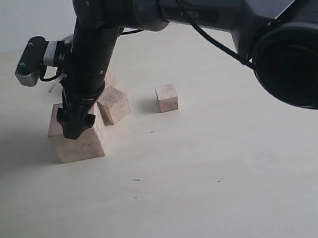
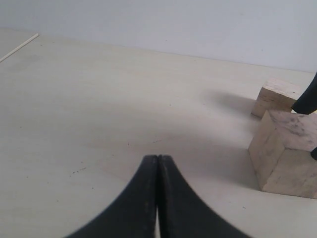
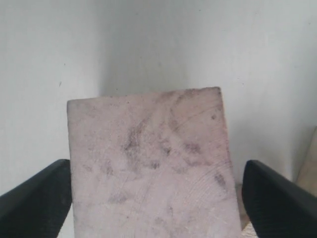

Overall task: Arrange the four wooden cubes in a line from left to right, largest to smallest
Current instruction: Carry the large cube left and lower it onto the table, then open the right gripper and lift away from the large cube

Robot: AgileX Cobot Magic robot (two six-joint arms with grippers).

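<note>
Largest wooden cube (image 1: 81, 145) on bench (image 1: 224, 163), straddled by spread right claw (image 1: 77, 124); left claw (image 2: 157, 162) pressed together, holding nothing.

Largest cube (image 1: 82, 144): pale wood, dark smudges on top, flat on the bench, leftmost. Mid-size cube (image 1: 114, 104) just beside its right rear corner, turned at an angle. Small cube (image 1: 167, 98) apart to the right. Fourth cube (image 1: 110, 78) behind, mostly hidden.

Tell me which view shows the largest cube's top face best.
The right wrist view: the largest cube fills it, smudged top face-on. In the exterior view the right arm hides part of the top; the left wrist view sees it obliquely, cropped.
</note>
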